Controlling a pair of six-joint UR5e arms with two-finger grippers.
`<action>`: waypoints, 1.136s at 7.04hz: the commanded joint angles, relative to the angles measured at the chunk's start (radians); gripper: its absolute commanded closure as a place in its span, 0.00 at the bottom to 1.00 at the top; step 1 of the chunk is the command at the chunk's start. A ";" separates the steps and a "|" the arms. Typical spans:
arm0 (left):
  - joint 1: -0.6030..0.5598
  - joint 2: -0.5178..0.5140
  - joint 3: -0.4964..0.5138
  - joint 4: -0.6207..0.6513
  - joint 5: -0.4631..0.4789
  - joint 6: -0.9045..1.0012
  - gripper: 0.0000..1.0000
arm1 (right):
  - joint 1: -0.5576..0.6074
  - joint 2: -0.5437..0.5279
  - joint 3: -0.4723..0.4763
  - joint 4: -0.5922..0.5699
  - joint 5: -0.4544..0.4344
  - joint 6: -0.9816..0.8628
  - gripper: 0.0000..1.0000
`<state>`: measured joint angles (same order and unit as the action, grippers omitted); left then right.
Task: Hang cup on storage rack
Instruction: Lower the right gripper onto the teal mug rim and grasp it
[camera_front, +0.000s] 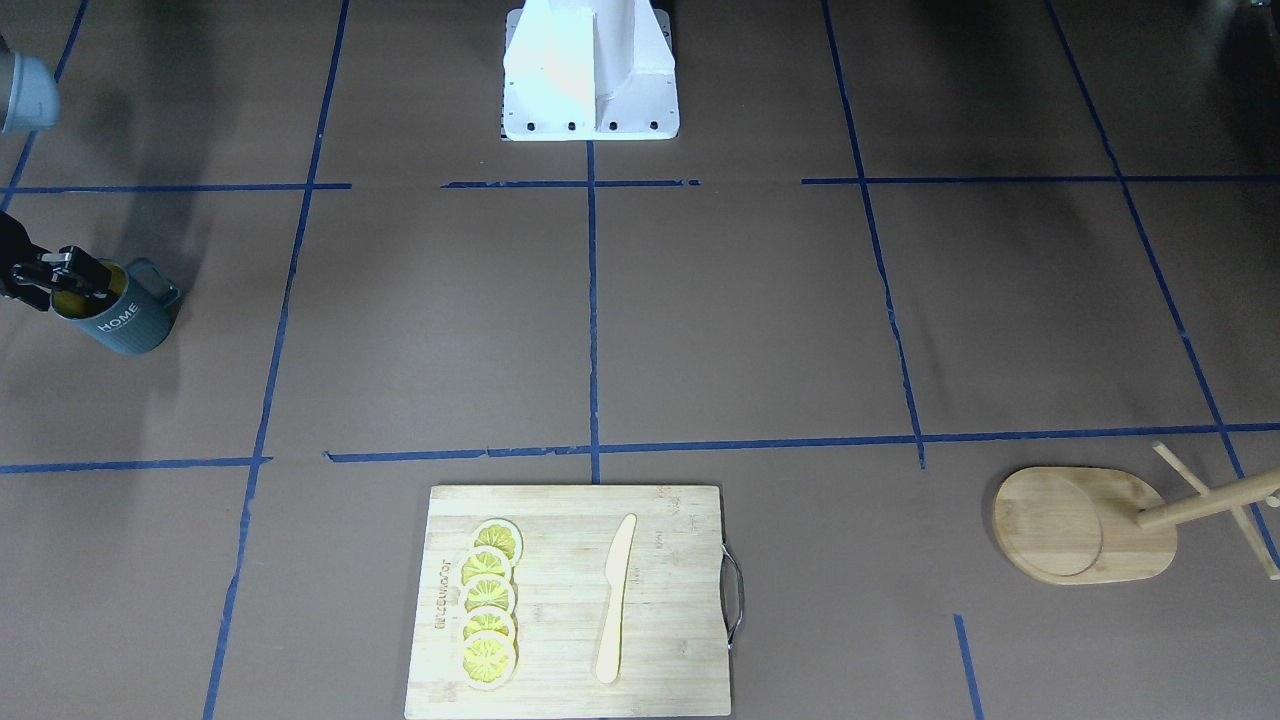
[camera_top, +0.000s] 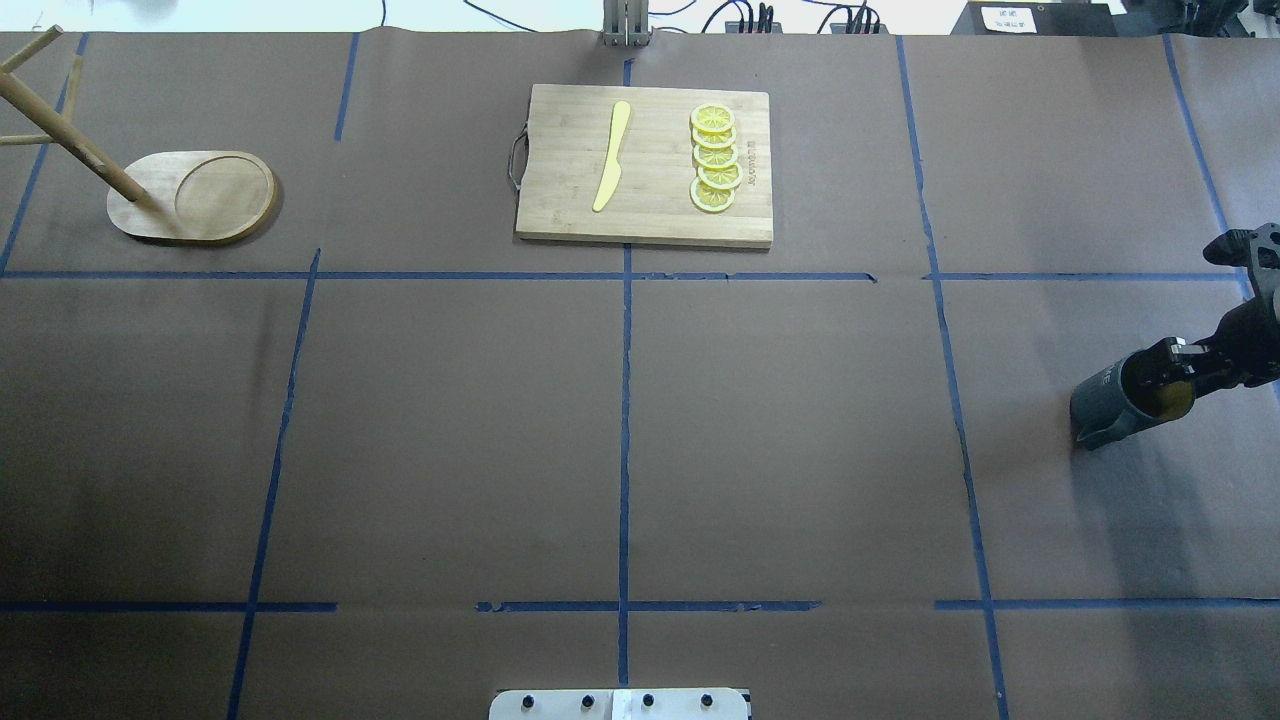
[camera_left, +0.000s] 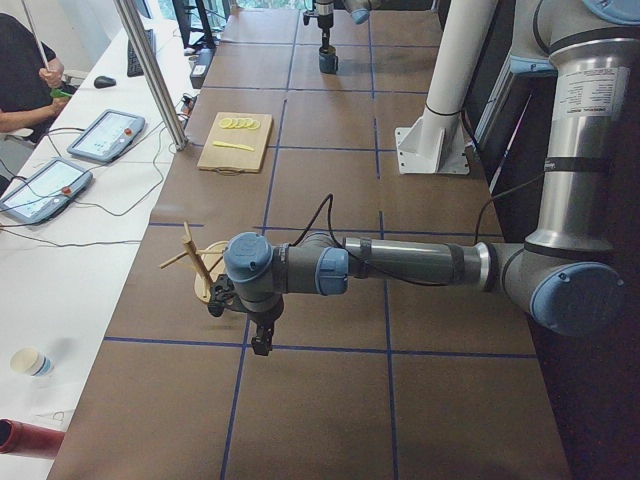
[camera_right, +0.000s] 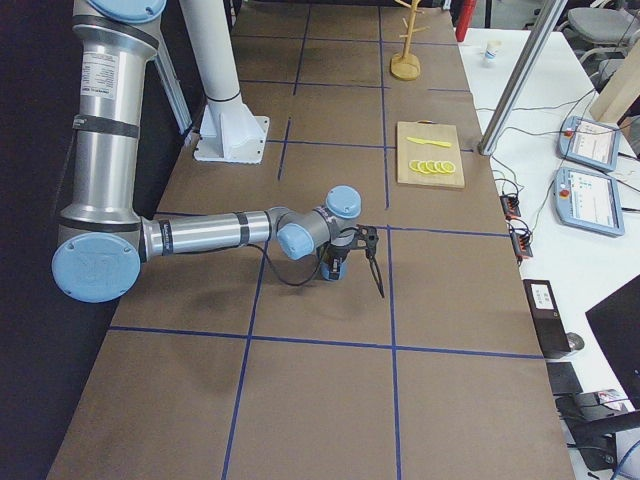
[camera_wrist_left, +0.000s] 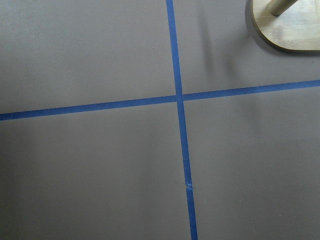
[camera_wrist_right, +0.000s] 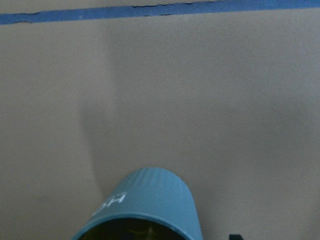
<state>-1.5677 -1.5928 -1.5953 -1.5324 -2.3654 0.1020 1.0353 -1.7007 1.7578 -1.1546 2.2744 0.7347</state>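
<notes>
The dark teal-grey cup (camera_top: 1112, 402) with white "HOME" lettering and a yellow inside is at the table's far right in the overhead view. My right gripper (camera_top: 1172, 378) is closing on its rim, with one finger inside and one outside. Both also show in the front-facing view, the cup (camera_front: 125, 318) and the gripper (camera_front: 72, 277). The cup's ribbed wall (camera_wrist_right: 145, 200) fills the bottom of the right wrist view. The bamboo storage rack (camera_top: 195, 195) stands at the far left, with its post (camera_top: 60, 135) and pegs. My left gripper (camera_left: 262, 335) hovers near the rack (camera_left: 197, 265); I cannot tell whether it is open or shut.
A rectangular bamboo cutting board (camera_top: 560, 200) with a metal handle lies at the far middle, bearing several lemon slices (camera_top: 715, 160) and a pale knife (camera_top: 612, 155). Blue tape lines cross the brown table. The robot's white base (camera_front: 590, 75) stands at the near middle.
</notes>
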 joint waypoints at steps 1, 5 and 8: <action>0.002 -0.001 0.000 0.000 -0.001 -0.002 0.00 | 0.002 -0.008 0.002 0.001 -0.003 -0.009 1.00; 0.002 -0.001 -0.005 0.000 -0.005 -0.002 0.00 | 0.101 -0.027 0.093 -0.016 0.065 0.000 1.00; 0.002 -0.001 -0.005 0.000 -0.005 -0.002 0.00 | 0.108 0.158 0.306 -0.442 0.066 0.002 1.00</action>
<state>-1.5662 -1.5939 -1.5999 -1.5324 -2.3700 0.0997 1.1404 -1.6375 1.9729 -1.3896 2.3395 0.7357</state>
